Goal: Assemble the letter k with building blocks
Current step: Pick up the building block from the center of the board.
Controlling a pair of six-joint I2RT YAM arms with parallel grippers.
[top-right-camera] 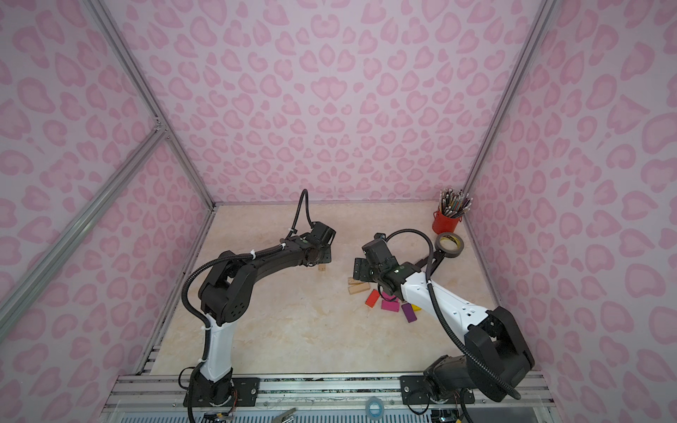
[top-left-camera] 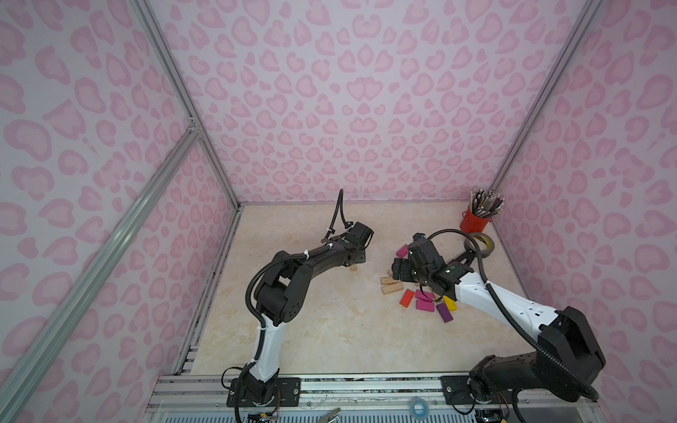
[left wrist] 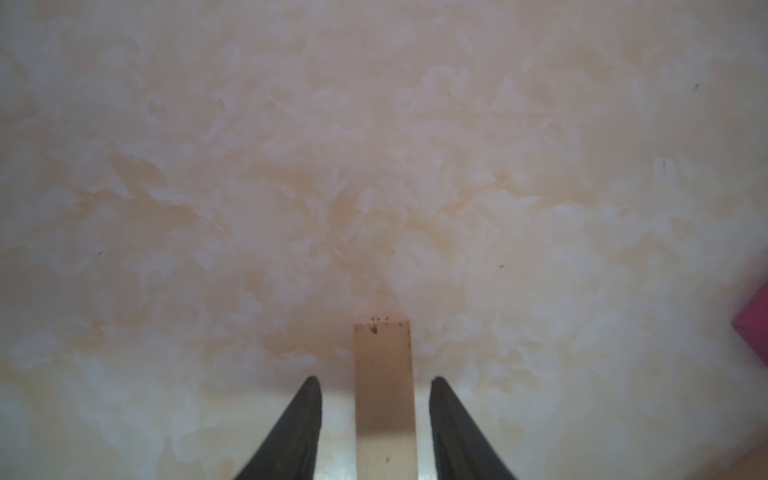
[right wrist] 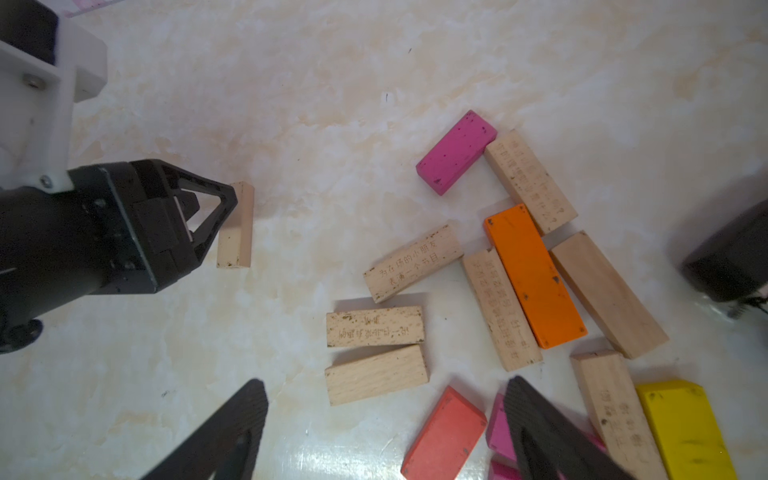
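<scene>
Through the right wrist camera I read one plain wooden block [right wrist: 413, 264]: engraved Chinese, 为在场的小朋友 above 表演一个节目. A second engraved block [right wrist: 375, 328] near it carries characters I can't make out. The tape roll [top-left-camera: 490, 251] has a label too small to read.

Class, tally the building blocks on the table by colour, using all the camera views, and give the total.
Plain wood blocks: 8
Magenta blocks: 3
Orange block: 1
Red block: 1
Yellow block: 1
Purple block: 1
Total: 15
</scene>
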